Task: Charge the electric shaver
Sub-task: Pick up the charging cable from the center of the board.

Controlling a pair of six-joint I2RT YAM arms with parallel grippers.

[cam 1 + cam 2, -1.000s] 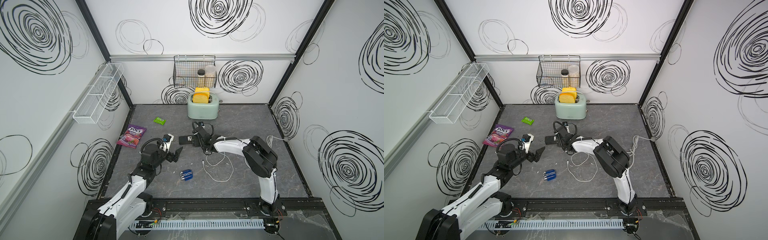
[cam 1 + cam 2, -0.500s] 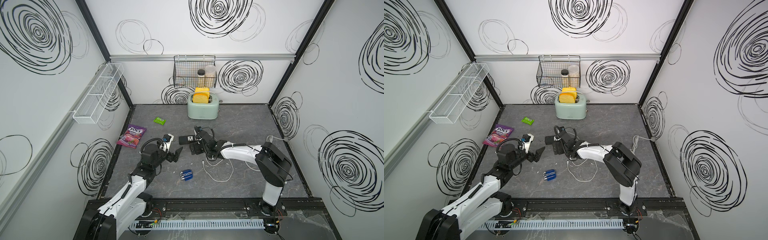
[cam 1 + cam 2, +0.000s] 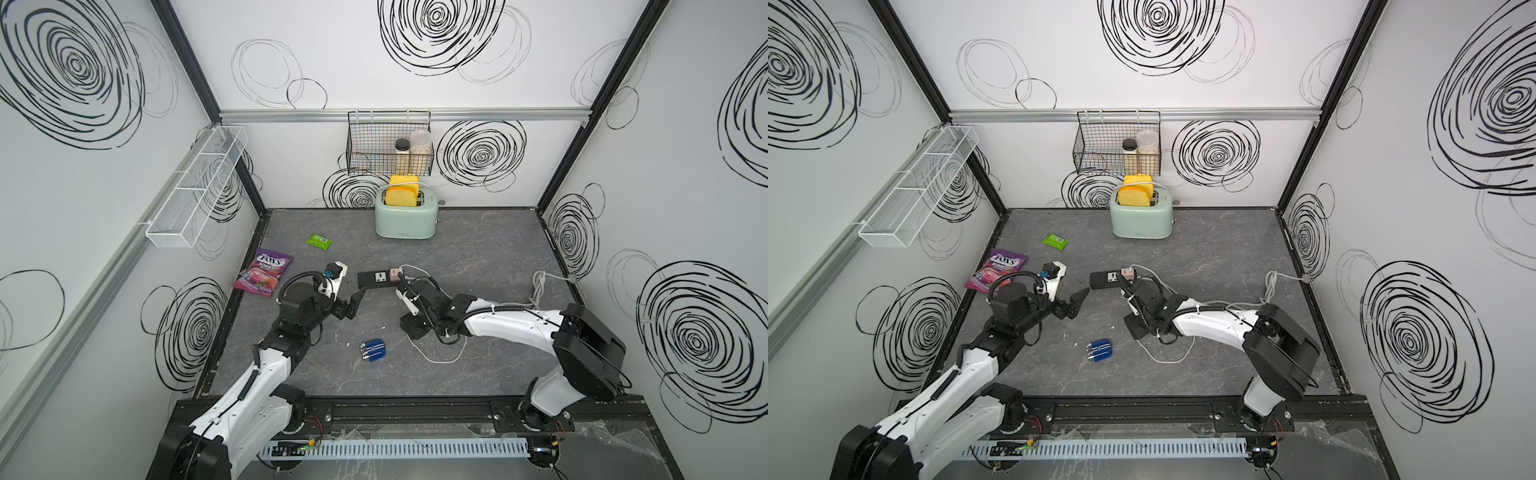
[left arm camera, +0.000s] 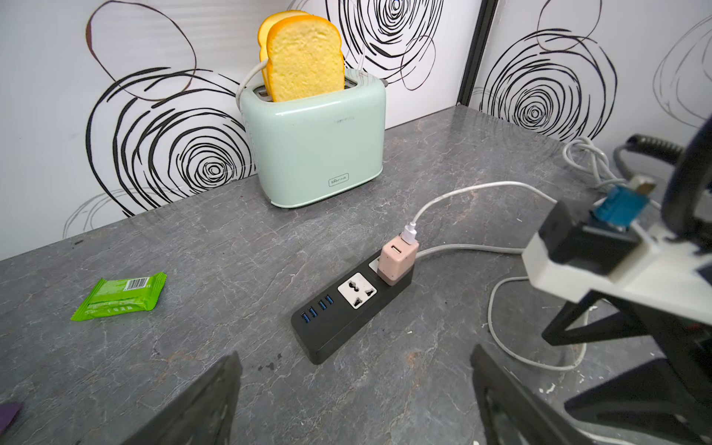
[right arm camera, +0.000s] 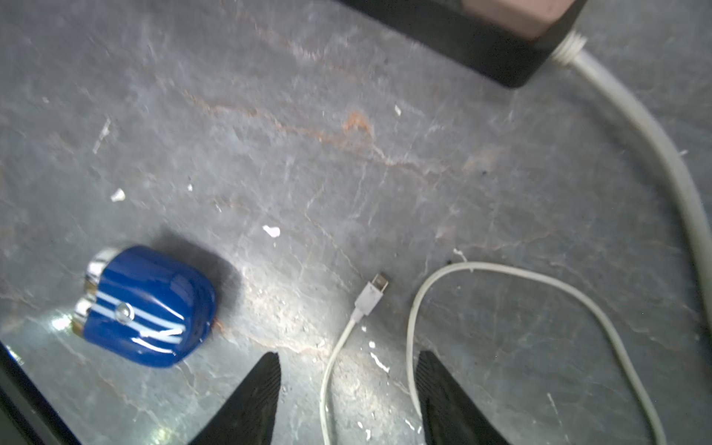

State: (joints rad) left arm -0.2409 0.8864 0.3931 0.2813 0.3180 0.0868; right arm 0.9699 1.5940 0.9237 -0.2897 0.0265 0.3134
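Observation:
The electric shaver (image 3: 372, 351) (image 3: 1099, 351), a glossy blue block with silver heads, lies on the grey table (image 3: 478, 249) near the front centre. In the right wrist view the shaver (image 5: 150, 308) lies beside one finger. My right gripper (image 5: 348, 385) (image 3: 415, 330) points down at the table, jaws apart. The white charging cable (image 5: 335, 358) lies loose between them, its small plug (image 5: 371, 294) just ahead. The cable's other end is in the pink adapter (image 4: 397, 258) on the black power strip (image 3: 376, 278). My left gripper (image 4: 354, 385) (image 3: 353, 301) is wide open, just short of the strip's near end.
A mint toaster (image 3: 405, 218) with bread stands at the back. A green packet (image 3: 319, 241) and a purple candy bag (image 3: 264, 272) lie at the left. The strip's grey cord (image 3: 540, 282) runs to the right wall. A wire basket (image 3: 388, 145) hangs on the back wall.
My right arm has drawn back from the power strip toward the front and come down over the white cable, and its jaws have narrowed. The left arm has risen slightly.

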